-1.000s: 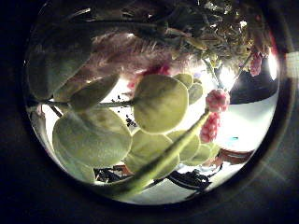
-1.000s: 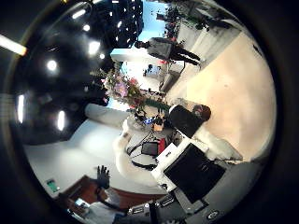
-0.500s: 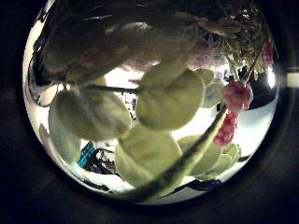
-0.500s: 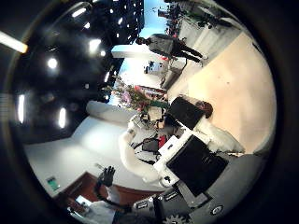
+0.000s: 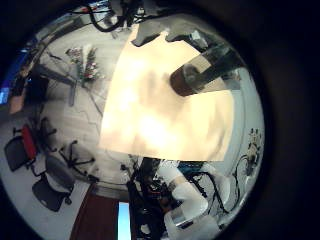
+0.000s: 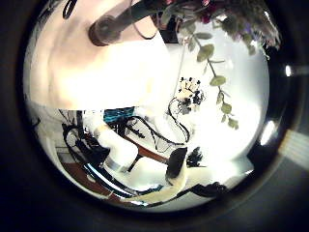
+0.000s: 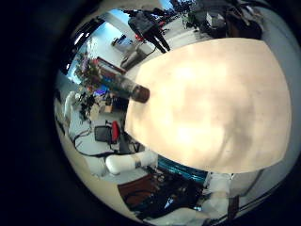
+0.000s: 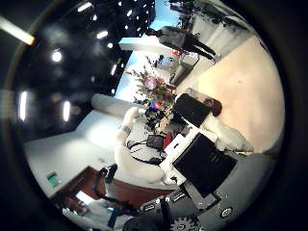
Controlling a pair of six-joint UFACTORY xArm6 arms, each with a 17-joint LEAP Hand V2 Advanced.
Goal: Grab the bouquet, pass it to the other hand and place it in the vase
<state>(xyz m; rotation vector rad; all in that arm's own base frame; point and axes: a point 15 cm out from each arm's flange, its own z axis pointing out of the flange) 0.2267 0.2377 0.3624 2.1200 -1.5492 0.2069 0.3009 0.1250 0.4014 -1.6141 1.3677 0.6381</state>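
Observation:
The bouquet (image 6: 214,19) stands with its stems in the vase (image 6: 106,30) on the table (image 6: 116,72). A leafy sprig (image 6: 218,85) hangs from it. The left little finger side palm view shows the vase (image 5: 205,75) on the table (image 5: 160,110), away from the left palm, which holds nothing. The right little finger side palm view shows the vase (image 7: 129,90) with the bouquet (image 7: 90,72) at the table's edge. The right thumb side palm view shows the bouquet (image 8: 150,83) above the left arm (image 8: 127,135). My right hand (image 6: 190,92) is far from the vase, fingers spread and empty.
The table (image 7: 202,99) has a wide bare top beside the vase. Office chairs (image 5: 30,150) stand on the floor beyond one table edge. The right arm (image 5: 185,200) is past the table's other edge. Dark equipment (image 8: 197,164) lies near the right palm.
The bouquet's leaves filled the left thumb side palm view before; now the bouquet sits in the vase, away from the left palm. The left hand has let go and drawn back.

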